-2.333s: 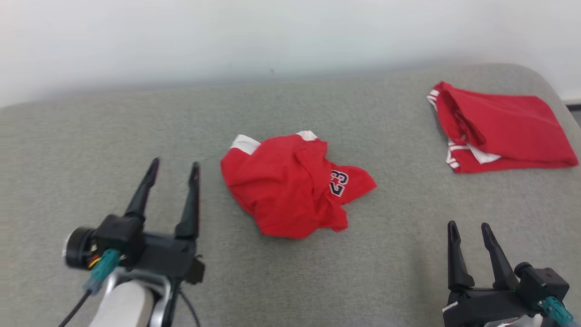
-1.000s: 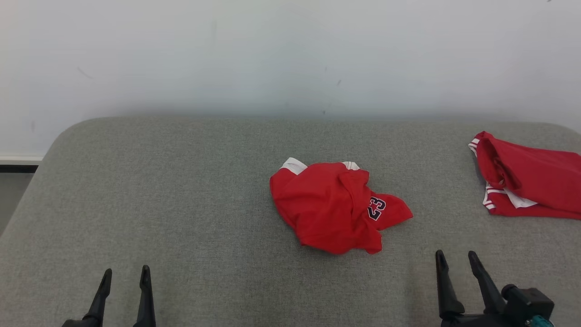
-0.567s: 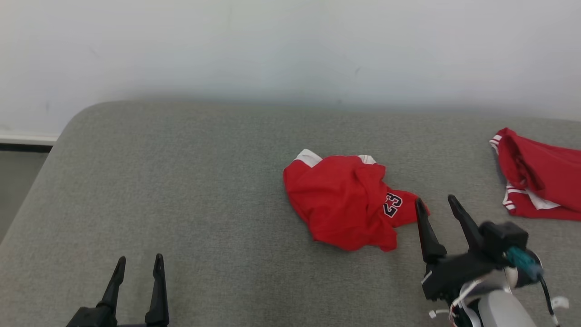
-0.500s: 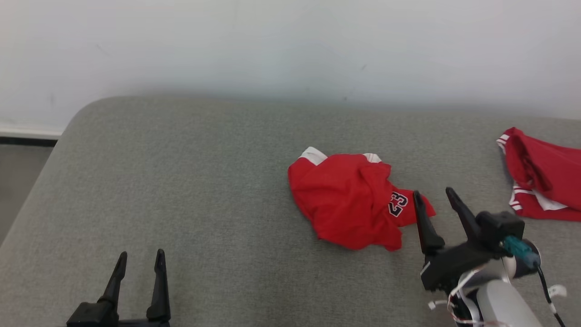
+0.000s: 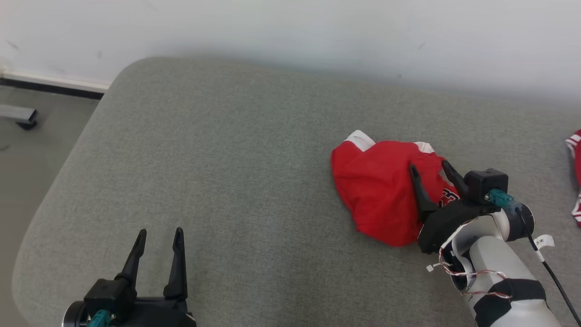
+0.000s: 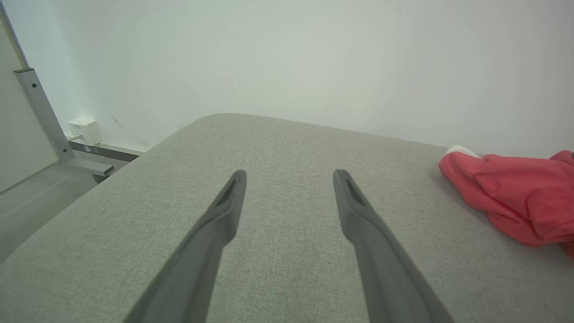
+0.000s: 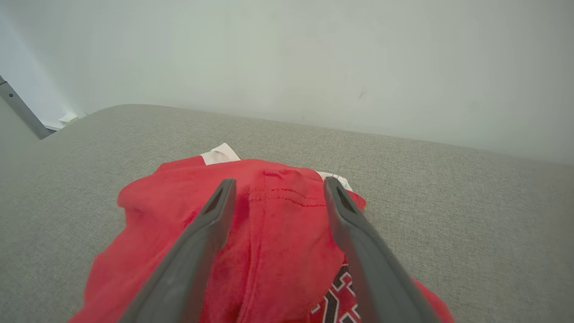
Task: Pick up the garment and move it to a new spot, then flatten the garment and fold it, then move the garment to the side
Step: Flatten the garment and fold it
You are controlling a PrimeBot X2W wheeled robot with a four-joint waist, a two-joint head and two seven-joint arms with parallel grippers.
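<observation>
The right pincer (image 5: 429,165) stood wide apart, holding nothing, with its two dark fingers poised over the crumpled red garment (image 5: 376,190). In the right wrist view the garment (image 7: 278,251) lay directly beneath and between the fingers of that pincer (image 7: 279,181), a stitched seam running across the gap just short of the fingertips. Whether the fingertips pressed into the cloth or hung just above it could not be told. A black-and-white printed number showed partly beside the base of one finger, and white trim peeked out just beyond the fingertips, on the garment's far edge. The garment rested on the grey padded surface (image 5: 227,159), and most of its bulk spread to the left of the right pincer. The pale right forearm (image 5: 494,263) trailed behind the pincer, with a white tag (image 5: 543,240) hanging off its cable.

The left pincer (image 5: 160,230) also stood wide and empty, well apart from the garment, over bare grey fabric. In the left wrist view the garment (image 6: 506,193) lay far off to the right of that pincer (image 6: 289,172). Ahead of both pincers rose a white wall (image 5: 290,27). Another red garment (image 5: 577,163) showed well to the right of the right pincer, cut off by the picture's edge.
</observation>
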